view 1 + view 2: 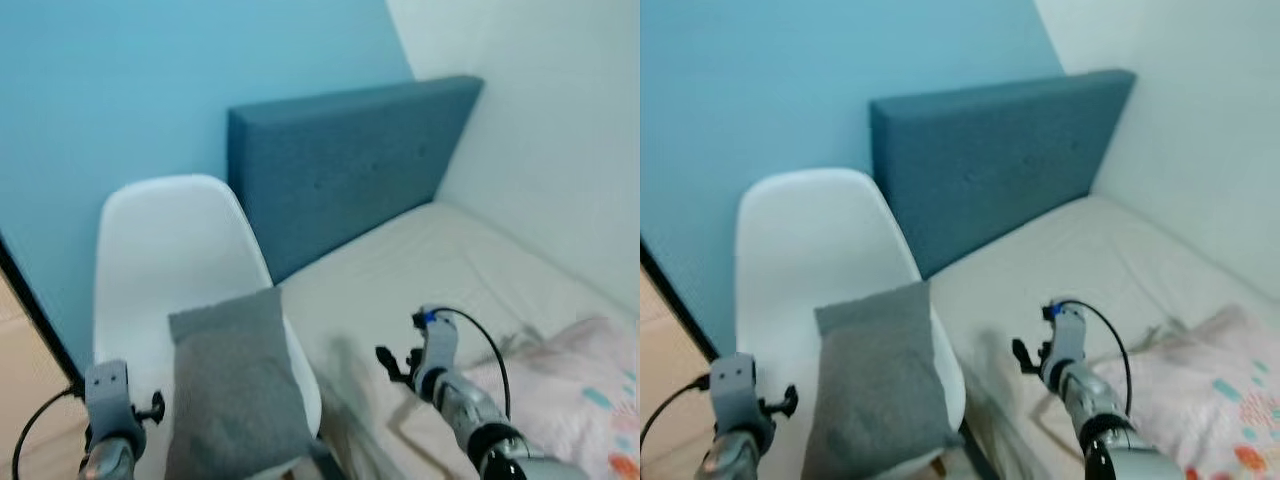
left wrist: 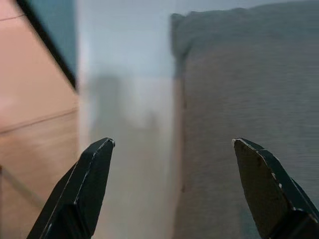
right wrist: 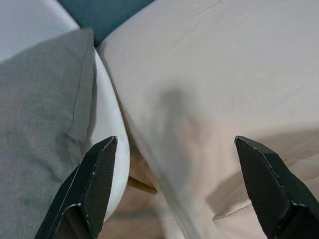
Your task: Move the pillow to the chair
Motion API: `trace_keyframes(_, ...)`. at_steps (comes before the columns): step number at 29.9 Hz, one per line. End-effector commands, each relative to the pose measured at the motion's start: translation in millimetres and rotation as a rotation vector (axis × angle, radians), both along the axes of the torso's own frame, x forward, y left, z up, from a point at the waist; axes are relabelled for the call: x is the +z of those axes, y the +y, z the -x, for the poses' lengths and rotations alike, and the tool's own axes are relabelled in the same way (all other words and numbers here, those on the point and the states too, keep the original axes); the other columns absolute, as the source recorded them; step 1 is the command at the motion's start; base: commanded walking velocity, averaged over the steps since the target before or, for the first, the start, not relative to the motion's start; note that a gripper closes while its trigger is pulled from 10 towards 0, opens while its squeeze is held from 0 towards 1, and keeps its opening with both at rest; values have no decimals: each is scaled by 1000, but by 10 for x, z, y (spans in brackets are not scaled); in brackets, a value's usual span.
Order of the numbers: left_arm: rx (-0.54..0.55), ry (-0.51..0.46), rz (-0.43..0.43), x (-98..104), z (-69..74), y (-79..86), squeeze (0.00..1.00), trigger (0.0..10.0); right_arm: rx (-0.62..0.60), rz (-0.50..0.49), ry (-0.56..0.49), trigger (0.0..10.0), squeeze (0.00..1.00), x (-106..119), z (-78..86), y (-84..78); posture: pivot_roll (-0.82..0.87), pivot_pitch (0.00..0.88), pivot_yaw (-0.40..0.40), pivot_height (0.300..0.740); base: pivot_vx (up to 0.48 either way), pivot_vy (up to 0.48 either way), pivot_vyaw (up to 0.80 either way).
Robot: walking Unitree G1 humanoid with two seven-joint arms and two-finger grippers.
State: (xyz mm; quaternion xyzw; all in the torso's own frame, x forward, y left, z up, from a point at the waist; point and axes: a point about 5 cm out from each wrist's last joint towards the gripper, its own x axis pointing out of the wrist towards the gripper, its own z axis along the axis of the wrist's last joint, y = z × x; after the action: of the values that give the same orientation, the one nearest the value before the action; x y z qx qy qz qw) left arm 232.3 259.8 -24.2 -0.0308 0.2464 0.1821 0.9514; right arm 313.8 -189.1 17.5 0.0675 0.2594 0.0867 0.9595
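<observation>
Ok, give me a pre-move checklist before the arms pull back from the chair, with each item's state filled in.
1. Pillow on the chair: the grey pillow lies on the seat of the white chair, leaning toward the backrest. Ok.
2. Left gripper released: its fingers are spread, nothing between them, the pillow just beyond. Ok.
3. Right gripper released: its fingers are spread above the gap between chair and bed, holding nothing. Ok.
4. Pillow fully supported: its near edge runs out of the head views, so any overhang at the seat front is hidden. Cannot tell.
5. Right arm near bedding: the patterned blanket lies beside the forearm; whether they touch is unclear. Cannot tell.
</observation>
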Motion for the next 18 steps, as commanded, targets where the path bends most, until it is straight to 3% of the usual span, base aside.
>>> trace_keyframes(1,-5,9,8,-22,10,-16,0,10000,26,-7,-80,10000,0,162,-123,11,14,0,-109,735,0,0,-756)
trace_keyframes(8,-3,25,16,-46,25,-15,0,10000,85,-31,-193,10000,0,431,-312,91,11,0,-110,735,-79,0,-701)
trace_keyframes(18,-3,42,16,-82,67,-24,0,10000,100,-55,-306,10000,0,735,-500,172,16,0,-113,735,-353,0,0)
